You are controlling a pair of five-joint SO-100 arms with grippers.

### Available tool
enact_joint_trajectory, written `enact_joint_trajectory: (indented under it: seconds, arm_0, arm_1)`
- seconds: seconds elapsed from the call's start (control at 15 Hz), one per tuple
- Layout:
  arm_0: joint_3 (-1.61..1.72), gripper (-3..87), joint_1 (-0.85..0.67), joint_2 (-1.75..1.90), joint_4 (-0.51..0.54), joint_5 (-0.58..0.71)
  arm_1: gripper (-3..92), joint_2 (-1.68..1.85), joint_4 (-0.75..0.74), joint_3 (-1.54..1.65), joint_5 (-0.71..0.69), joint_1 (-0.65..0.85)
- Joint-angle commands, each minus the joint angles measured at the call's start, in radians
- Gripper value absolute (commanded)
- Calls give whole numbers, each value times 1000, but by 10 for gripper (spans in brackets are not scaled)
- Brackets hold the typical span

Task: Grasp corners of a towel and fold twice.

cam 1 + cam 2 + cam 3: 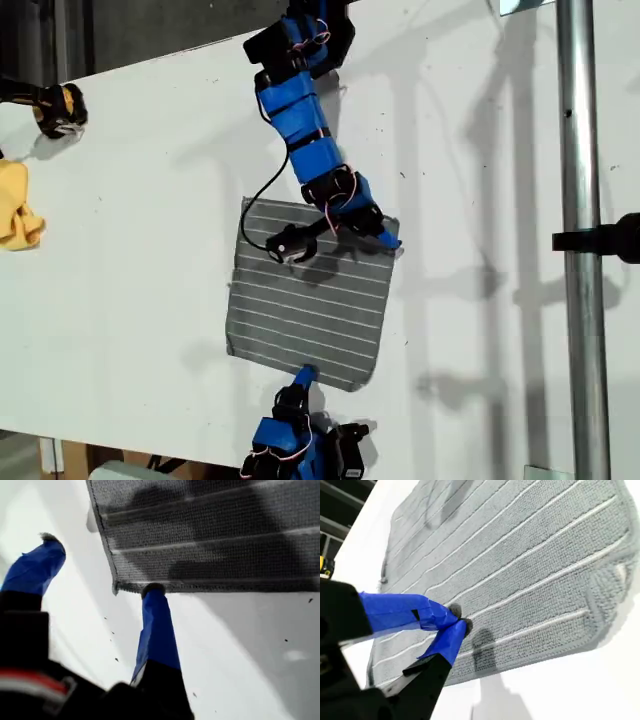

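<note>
The exterior view looks steeply down from above on the white table (150, 250), taking in both arms. Each wrist view rides close behind its hand, low over the table. All three share the towel (310, 310).

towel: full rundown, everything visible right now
The towel is a thin grey knitted-looking square with evenly spaced narrow white stripes and a stitched hem. It lies mostly flat on the white table, one corner folded over, slightly skewed, mid-table in the exterior view. My first gripper is open, one fingertip at the hem near a corner. My second gripper is shut, its tips over the cloth near an edge; whether it pinches fabric is unclear.
</note>
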Motion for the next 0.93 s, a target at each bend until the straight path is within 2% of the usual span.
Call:
enact_joint_trajectory:
  seconds: [0.0, 0.27, 0.53, 0.87]
  arm_0:
    - [2, -15, 14, 3, 3, -15]
    - [2, -15, 14, 3, 3, -15]
    - [2, -15, 11, 3, 3, -12]
    - [2, -15, 12, 3, 3, -17]
  arm_1:
    - [329, -12, 3, -67, 12, 11]
    - [256, -114, 11, -97, 41, 8]
    - [6, -130, 23, -98, 52, 17]
    - [-2, -98, 29, -103, 43, 9]
